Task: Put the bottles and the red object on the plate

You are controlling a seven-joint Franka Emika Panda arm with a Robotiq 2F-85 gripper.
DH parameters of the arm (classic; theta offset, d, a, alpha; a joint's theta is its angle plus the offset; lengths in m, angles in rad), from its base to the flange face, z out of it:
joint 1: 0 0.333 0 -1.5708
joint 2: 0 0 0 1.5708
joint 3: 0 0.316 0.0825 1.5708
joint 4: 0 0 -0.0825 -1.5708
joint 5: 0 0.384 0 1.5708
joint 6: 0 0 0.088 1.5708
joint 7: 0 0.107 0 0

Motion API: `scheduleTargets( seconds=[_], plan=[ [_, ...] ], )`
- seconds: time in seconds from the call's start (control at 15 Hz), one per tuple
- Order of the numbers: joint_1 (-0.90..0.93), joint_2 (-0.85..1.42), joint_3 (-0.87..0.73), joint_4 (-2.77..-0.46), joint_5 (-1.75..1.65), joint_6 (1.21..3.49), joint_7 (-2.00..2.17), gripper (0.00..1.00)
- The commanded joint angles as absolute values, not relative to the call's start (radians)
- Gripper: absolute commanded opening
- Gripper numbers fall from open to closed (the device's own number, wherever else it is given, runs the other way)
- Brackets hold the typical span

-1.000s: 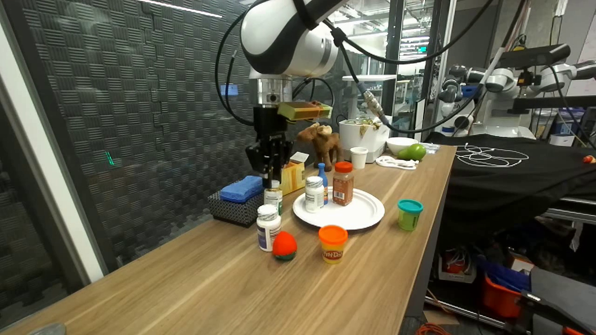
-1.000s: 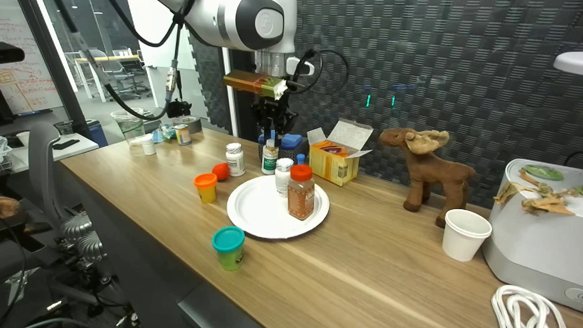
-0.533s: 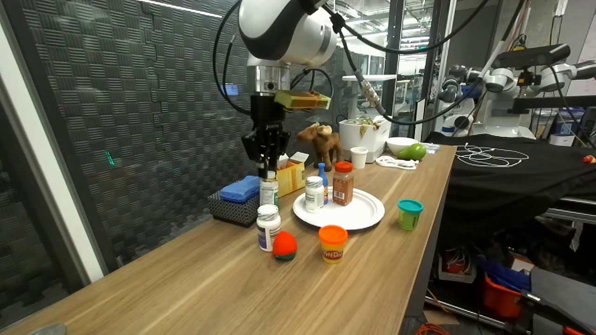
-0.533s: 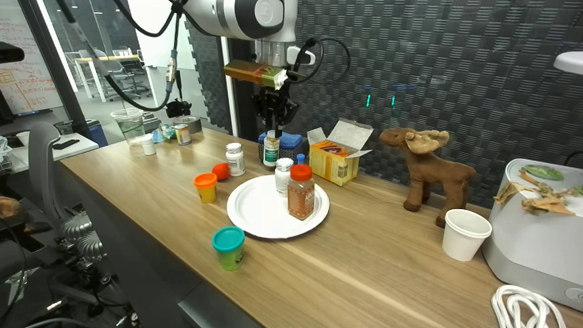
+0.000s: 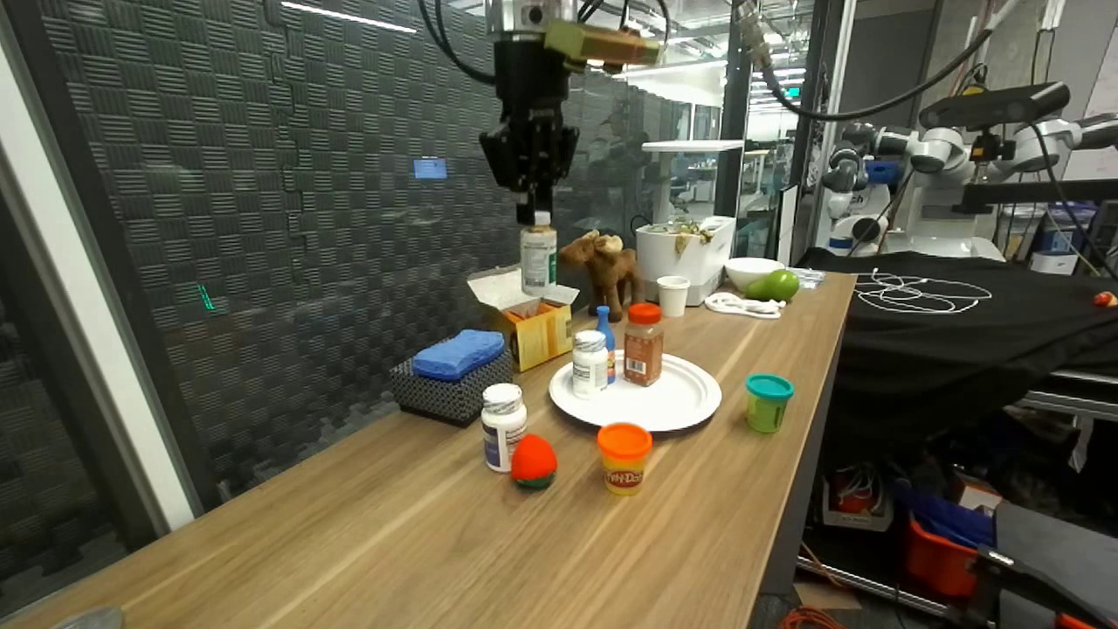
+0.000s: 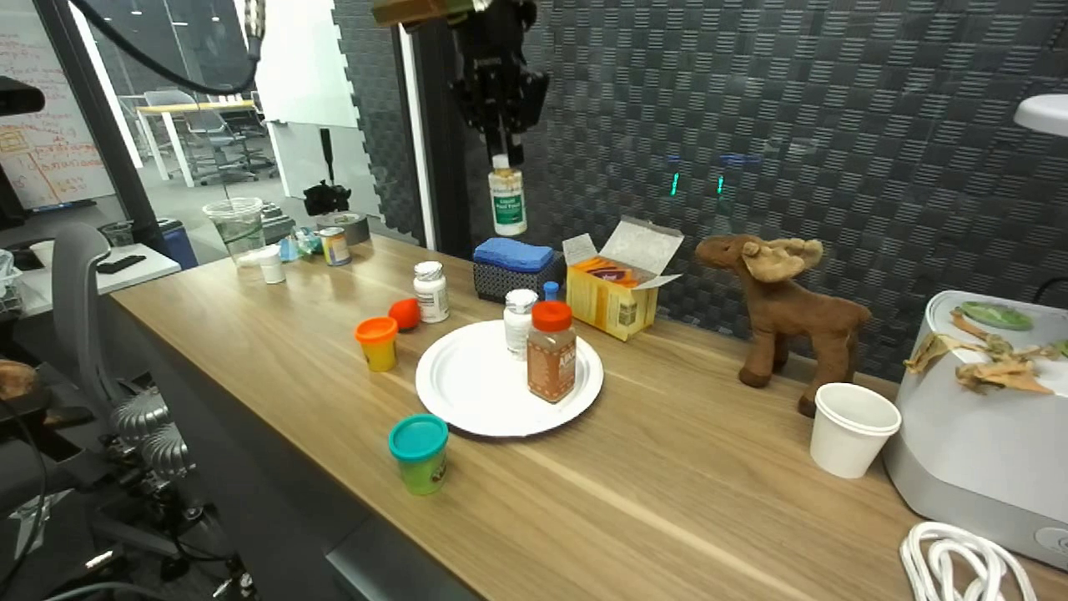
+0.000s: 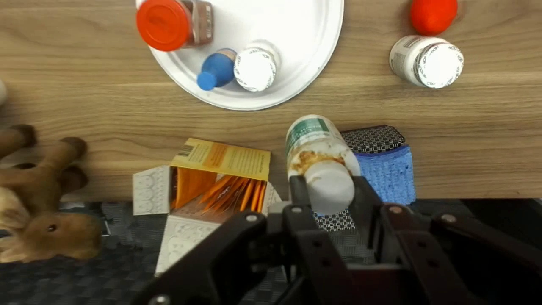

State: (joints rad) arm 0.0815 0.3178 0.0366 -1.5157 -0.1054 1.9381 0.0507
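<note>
My gripper (image 7: 330, 184) is shut on the white cap of a green-labelled bottle (image 7: 311, 133), held upright in the air near the back wall in both exterior views (image 5: 539, 262) (image 6: 507, 203). The white plate (image 5: 677, 406) is on the table; in the wrist view (image 7: 307, 25) it is cut off at the top. On it stand a white bottle (image 6: 517, 330), a blue bottle (image 7: 219, 67) and a brownish bottle with a red cap (image 6: 551, 367). Another white bottle (image 5: 504, 437) stands on the table beside the red object (image 5: 534, 456), off the plate.
An open yellow box (image 6: 613, 292) and a dark woven box with a blue cloth (image 5: 454, 384) stand along the wall. An orange-lidded tub (image 5: 624, 459) and a teal-lidded tub (image 6: 419, 455) are near the plate. A toy moose (image 6: 784, 300) stands further along.
The gripper has risen, lifting the green-labelled bottle from the table to well above the woven box. The other bottles, the red object and the plate have stayed put.
</note>
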Motion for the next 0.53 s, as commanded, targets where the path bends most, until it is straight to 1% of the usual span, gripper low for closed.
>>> scheduleTargets(
  seconds=[0.0, 0.13, 0.47],
  plan=[
    [0.096, 0.143, 0.027, -1.617, -0.157, 1.872, 0.118, 0.1],
    [0.089, 0.071, 0.034, -1.659, -0.166, 1.849, 0.133, 0.1],
    [0.061, -0.057, 0.033, -1.814, -0.166, 1.93, 0.121, 0.08]
  ],
)
